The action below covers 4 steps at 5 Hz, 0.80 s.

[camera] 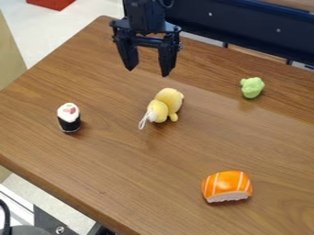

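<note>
Black, jointed and two-fingered, the robot gripper [148, 72] hangs tips down over the far part of the brown wood-grain table [122, 172], released, its two tapered fingers spread wide with a gap between them. Nearest to it, apart from the fingertips and a little toward the camera, is a soft yellow plush toy [169, 101] made of rounded lobes. It lies at a slant, its fuller end toward the gripper and a white tuft and thin white cord loop [144, 120] at its other end.

Farther out, on the view's right of the gripper, sits a small, knobbly, light green toy [252, 87]. On the gripper's other side, and nearer the camera than its tips, a toy sushi roll [69, 119] stands upright, with a black wrap and a white top marked in pinkish red. Farthest from the gripper on the tabletop, toward the camera and the view's right, rests a plump orange toy sushi piece [227, 183] with white stripes and a pale underside. Behind the gripper, a dark blue metal beam [245, 28] runs along the table's far side.
</note>
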Tool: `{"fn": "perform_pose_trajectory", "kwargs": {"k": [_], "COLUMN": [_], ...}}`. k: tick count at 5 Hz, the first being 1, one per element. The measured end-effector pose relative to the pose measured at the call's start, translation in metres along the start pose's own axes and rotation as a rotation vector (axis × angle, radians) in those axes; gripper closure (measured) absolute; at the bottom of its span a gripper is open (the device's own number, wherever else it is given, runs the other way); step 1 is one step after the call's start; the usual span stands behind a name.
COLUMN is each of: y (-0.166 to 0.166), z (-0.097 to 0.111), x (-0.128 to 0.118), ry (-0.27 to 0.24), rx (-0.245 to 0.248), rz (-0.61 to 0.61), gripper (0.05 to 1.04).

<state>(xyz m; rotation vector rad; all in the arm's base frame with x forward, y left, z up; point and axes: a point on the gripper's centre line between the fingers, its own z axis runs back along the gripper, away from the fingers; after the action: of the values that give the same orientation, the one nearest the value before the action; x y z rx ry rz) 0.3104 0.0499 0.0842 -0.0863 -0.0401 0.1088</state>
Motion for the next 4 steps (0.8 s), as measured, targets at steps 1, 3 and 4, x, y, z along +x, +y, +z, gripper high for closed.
{"fn": "perform_pose_trajectory", "kwargs": {"k": [1, 3, 4], "y": [0.000, -0.009, -0.018], "z": [-0.009, -0.026, -0.036], "x": [-0.004, -0.007, -0.010], "ry": [0.029, 0.013, 0.001], "rx": [-0.003, 0.016, 0.026], "rz": [0.007, 0.007, -0.001], "gripper": [0.083, 0.083, 0.083]}}
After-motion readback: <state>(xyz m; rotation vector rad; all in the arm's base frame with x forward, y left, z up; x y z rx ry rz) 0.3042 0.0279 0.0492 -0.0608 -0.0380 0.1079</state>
